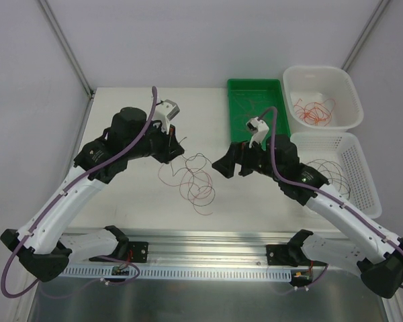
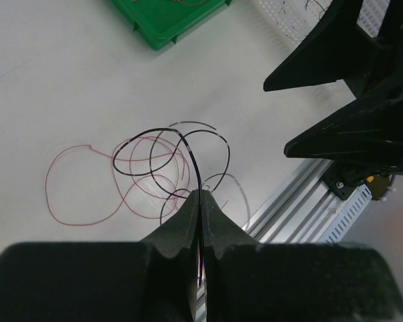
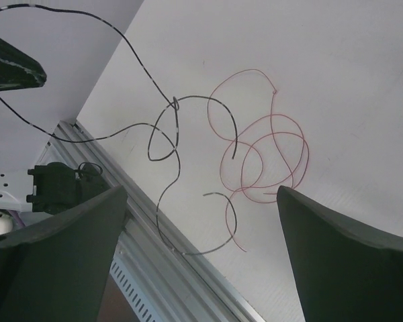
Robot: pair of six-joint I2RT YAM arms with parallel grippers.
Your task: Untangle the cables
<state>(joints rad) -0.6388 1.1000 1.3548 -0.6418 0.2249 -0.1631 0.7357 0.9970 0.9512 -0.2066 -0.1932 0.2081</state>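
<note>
Bright, even overhead light, faint soft shadows, sharp tabletop, nearest foreground dark and blurred

**Three cameras, one shared tangle**

The top camera looks down from above and behind the arm bases, wide enough for the whole table (image 1: 141, 208). The left wrist camera, close over the left gripper (image 2: 200, 196), faces the green tray (image 2: 168, 27) by the table's far edge. The right wrist camera looks past the right gripper (image 3: 201, 194) toward the near-edge rail (image 3: 154, 261). All three share the cables (image 1: 191, 178)
</note>
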